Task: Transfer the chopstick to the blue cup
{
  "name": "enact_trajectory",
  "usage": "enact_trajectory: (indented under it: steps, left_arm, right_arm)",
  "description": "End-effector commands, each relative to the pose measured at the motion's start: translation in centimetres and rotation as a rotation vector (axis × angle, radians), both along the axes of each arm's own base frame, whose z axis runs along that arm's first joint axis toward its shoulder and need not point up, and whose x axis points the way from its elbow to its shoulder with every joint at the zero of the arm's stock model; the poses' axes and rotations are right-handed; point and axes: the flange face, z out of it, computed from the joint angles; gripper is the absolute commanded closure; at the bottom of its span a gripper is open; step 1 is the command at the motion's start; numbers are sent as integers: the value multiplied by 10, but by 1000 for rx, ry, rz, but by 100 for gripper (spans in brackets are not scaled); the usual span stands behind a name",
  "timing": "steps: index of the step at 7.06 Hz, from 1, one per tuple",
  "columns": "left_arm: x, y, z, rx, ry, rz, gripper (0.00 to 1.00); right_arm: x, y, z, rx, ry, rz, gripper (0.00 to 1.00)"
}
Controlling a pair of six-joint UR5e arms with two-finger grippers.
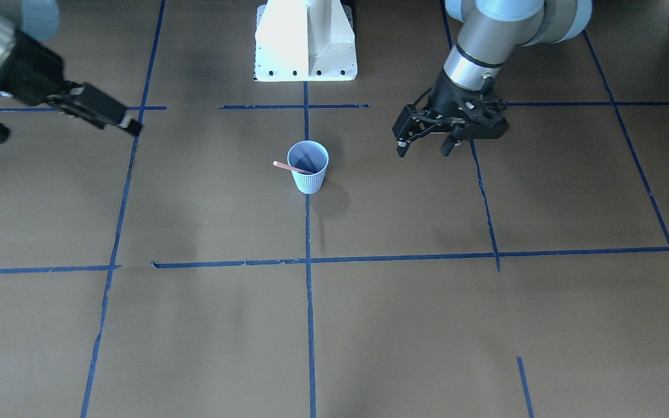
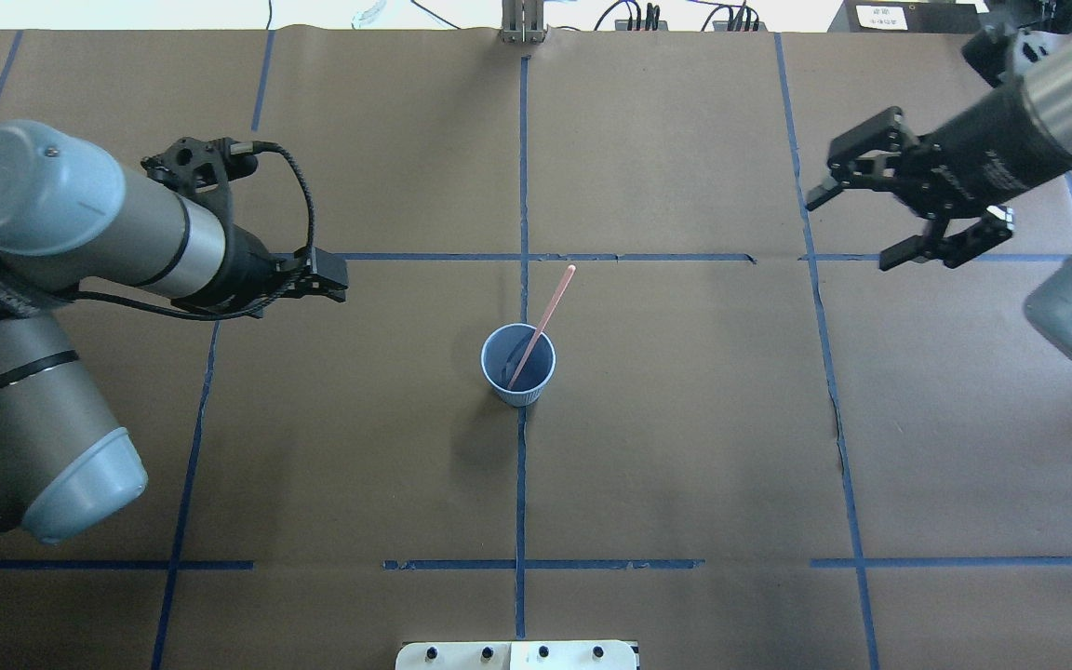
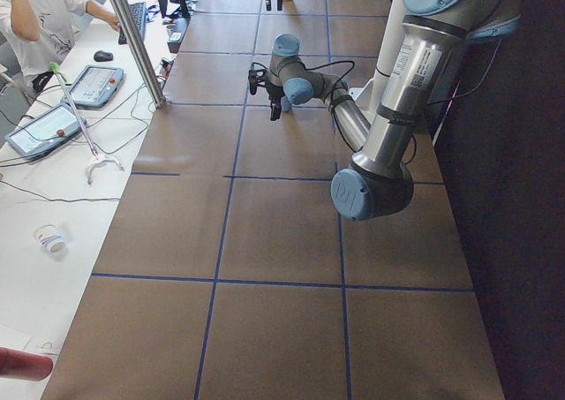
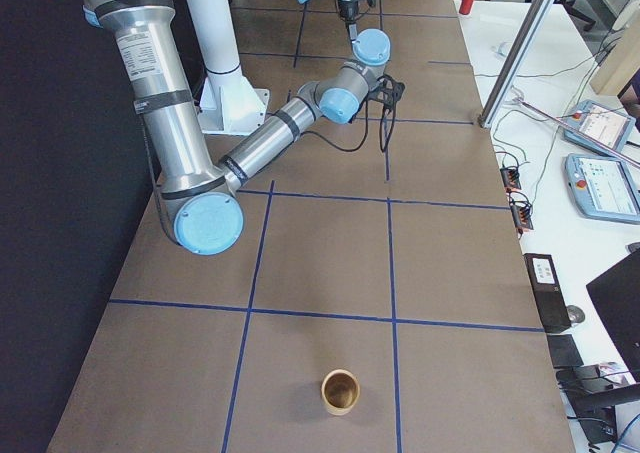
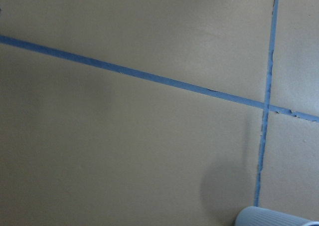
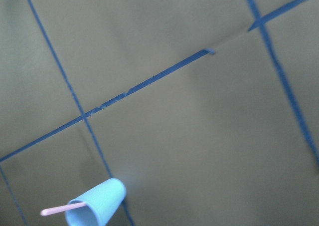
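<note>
The pale blue ribbed cup point(image 1: 309, 171) stands upright at the table's middle on a blue tape line, also in the overhead view point(image 2: 518, 368). One pinkish-orange chopstick point(image 1: 289, 167) leans inside it, its upper end sticking out over the rim, as the overhead view point(image 2: 547, 314) shows. My left gripper point(image 1: 425, 149) hangs open and empty, apart from the cup. My right gripper point(image 2: 857, 228) is open and empty, far off on the other side. The right wrist view shows the cup point(image 6: 97, 203) and the chopstick point(image 6: 62, 208); the left wrist view shows only part of the cup's side point(image 5: 276, 217).
Brown table covering with a grid of blue tape lines point(image 1: 404, 257). The white robot base point(image 1: 305, 40) stands at the table's edge behind the cup. A brown cup point(image 4: 340, 391) stands far off near the table's right end. Operators' desk with tablets point(image 3: 93, 82) lies beyond.
</note>
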Motion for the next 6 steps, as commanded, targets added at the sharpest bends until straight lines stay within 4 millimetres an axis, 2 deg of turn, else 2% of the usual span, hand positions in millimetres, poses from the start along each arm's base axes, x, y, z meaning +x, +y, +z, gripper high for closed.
enact_trajectory:
  steps: [1,2,3,4,5,6]
  left_arm:
    - [-70,5,76,139,-160,98,0]
    - [-103,-3,100,191,-210,144,0]
    - [-145,-2,136,188,-229,206,0]
    - [-196,3,179,210,-273,270,0]
    - [-241,-4,216,208,-298,337,0]
    - [-272,-11,234,173,-289,388,0]
  right_arm:
    - [86,24,120,220,139,-41,0]
    - [116,33,165,310,242,-59,0]
    - [152,48,214,376,297,-100,0]
    - [179,55,261,421,329,-146,0]
    - [207,61,300,431,351,-190,0]
    - [241,69,330,446,389,-248,0]
